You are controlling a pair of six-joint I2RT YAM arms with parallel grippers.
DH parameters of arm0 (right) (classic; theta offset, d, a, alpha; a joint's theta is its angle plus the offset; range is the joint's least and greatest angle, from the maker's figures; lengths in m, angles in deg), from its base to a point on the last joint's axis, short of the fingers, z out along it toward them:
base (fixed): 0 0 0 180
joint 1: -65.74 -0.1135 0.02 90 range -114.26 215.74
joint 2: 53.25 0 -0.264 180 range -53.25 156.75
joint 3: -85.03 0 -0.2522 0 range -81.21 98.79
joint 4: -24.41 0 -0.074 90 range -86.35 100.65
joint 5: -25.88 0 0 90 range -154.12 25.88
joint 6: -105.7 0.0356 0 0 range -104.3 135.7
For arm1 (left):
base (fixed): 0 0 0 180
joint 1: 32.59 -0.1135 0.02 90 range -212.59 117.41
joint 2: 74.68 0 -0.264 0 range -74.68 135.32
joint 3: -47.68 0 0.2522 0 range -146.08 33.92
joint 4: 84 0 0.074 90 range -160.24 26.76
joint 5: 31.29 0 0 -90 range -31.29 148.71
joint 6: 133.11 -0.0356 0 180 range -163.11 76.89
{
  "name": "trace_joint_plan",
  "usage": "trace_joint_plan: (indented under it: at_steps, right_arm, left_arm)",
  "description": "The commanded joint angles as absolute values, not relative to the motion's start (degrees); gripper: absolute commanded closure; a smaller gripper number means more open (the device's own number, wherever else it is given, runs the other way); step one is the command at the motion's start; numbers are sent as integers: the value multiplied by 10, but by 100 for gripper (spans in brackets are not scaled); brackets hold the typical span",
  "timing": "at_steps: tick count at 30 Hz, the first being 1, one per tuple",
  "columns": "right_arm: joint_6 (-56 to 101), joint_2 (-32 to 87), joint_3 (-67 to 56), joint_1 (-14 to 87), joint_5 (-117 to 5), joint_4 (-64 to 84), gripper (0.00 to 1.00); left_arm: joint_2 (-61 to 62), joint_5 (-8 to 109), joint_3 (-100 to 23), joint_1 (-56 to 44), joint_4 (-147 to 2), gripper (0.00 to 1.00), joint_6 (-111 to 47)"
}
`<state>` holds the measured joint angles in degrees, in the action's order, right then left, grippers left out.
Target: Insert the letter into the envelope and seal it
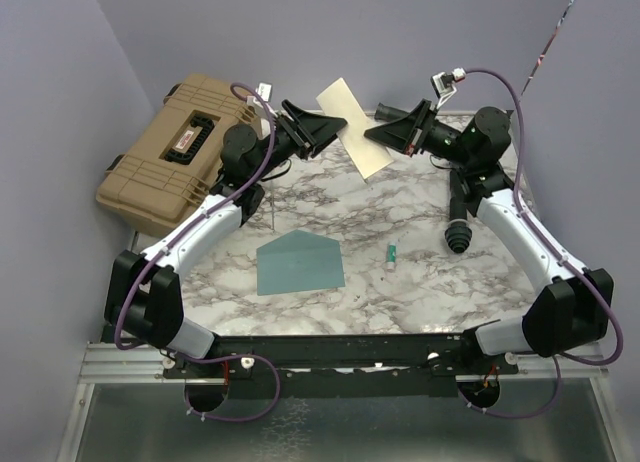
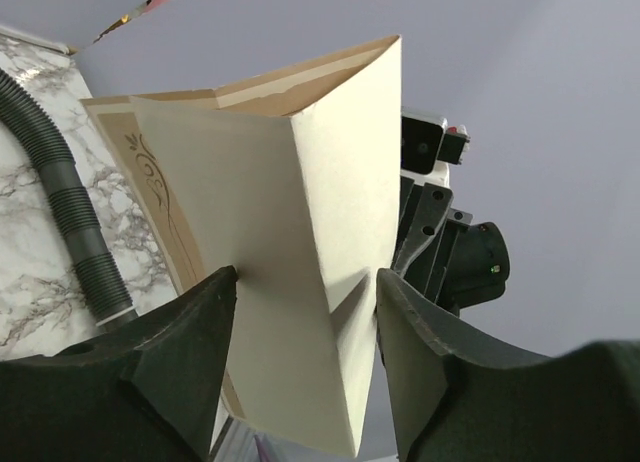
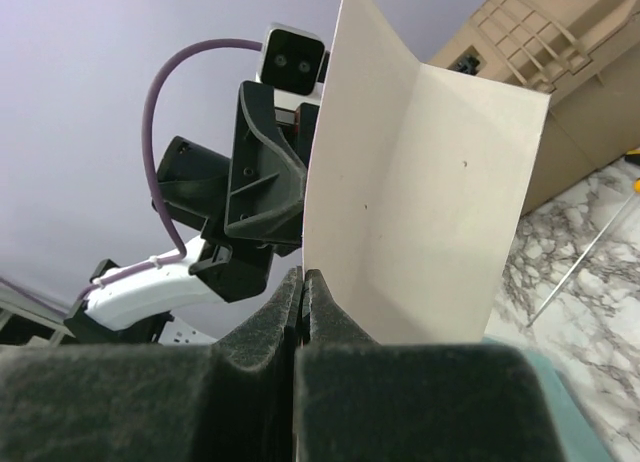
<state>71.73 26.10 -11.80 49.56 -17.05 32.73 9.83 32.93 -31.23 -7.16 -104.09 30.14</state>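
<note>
The letter (image 1: 352,132) hangs in the air over the back of the marble table (image 1: 420,272), bent into a V along a crease. My right gripper (image 1: 372,134) is shut on its edge; in the right wrist view the jaws (image 3: 303,274) pinch the cream sheet (image 3: 430,202). My left gripper (image 1: 335,129) faces it from the left. In the left wrist view its jaws (image 2: 305,277) stand half-wide on either side of the folded letter (image 2: 300,232), both tips touching the paper. The teal envelope (image 1: 300,263) lies flat on the table near the front, flap pointing away.
A tan hard case (image 1: 180,147) sits at the back left. A small green item (image 1: 392,252) lies right of the envelope. A black ribbed part (image 1: 458,234) lies on the table by the right arm. A thin rod (image 1: 270,207) lies on the table by the left arm.
</note>
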Motion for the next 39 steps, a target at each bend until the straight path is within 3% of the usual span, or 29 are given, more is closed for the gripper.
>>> trace_joint_plan:
  at_steps: [1, 6, 23, 33, 36, 37, 39]
  right_arm:
    - [808, 281, -139, 492, -136, 434, 100]
    - [848, 292, -141, 491, -135, 453, 99]
    - [845, 316, -135, 481, -154, 314, 99]
    - [841, 310, -135, 480, -158, 313, 99]
    - [829, 304, -134, 480, -153, 309, 99]
    - [818, 301, -132, 480, -153, 302, 97]
    - [784, 288, -125, 480, -155, 278, 82]
  left_arm:
    - [105, 332, -299, -67, -1067, 38, 312]
    - [113, 326, -304, -64, -1070, 35, 320]
    - [117, 353, -303, -61, -1119, 51, 359]
    - [110, 362, -287, -61, -1120, 75, 347]
    - [109, 363, -287, -61, -1120, 90, 341]
    - [109, 362, -287, -61, -1120, 97, 339]
    - [109, 361, -287, -61, -1120, 100, 330]
